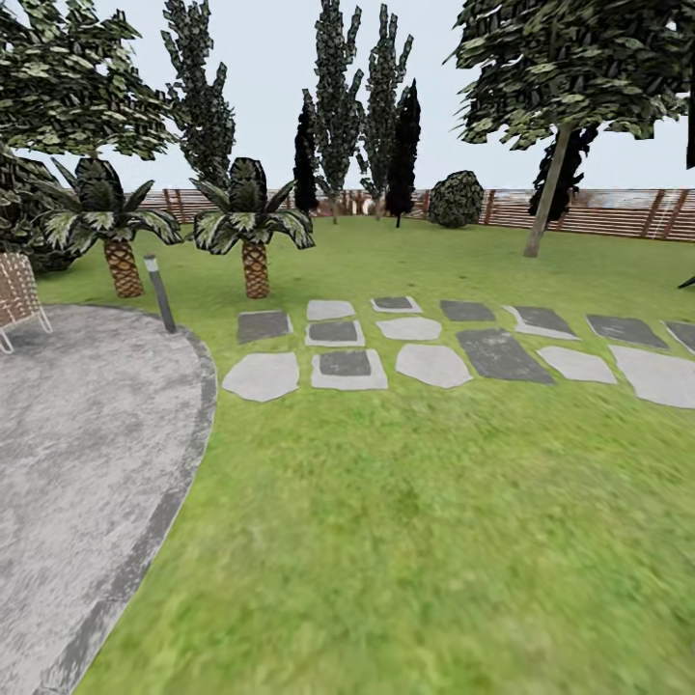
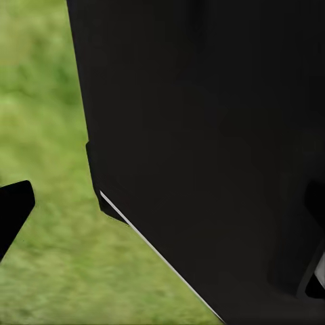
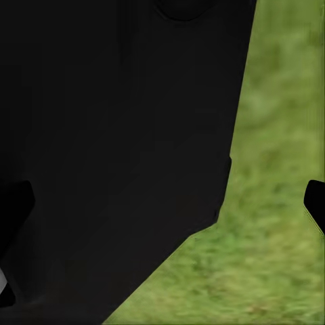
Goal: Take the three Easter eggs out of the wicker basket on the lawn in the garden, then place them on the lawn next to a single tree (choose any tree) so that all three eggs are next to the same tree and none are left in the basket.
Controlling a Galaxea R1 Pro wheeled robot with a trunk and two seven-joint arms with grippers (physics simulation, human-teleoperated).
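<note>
Easter eggs and the round wicker basket that should hold them are not to be made out from where the robot stands, so I judge it is on its way across the garden. Nearest, the mottled green lawn (image 1: 405, 541) spreads under the head camera, with a grey gravel patch edged in darker stone (image 1: 87, 454) curving in at the left. In both wrist views a broad black body of the robot hangs close before the lens, with grass behind; a dark fingertip (image 2: 13, 210) of the left gripper shows at one edge and one (image 3: 315, 203) of the right gripper at another. The arms look tucked in against the body, which suits driving. Whether either gripper is spread or closed I cannot tell, and nothing is seen held.

Further on lie flat pale and dark grey stepping stones (image 1: 434, 365) in rows, a short dark lamp post (image 1: 160, 292) and a woven-sided chair (image 1: 17, 290). Beyond stand two squat palms (image 1: 253, 232), then a tree with a slanted pale trunk (image 1: 546, 193) at the right, a likely spot for the eggs, and last the brown slatted fence (image 1: 608, 214)
</note>
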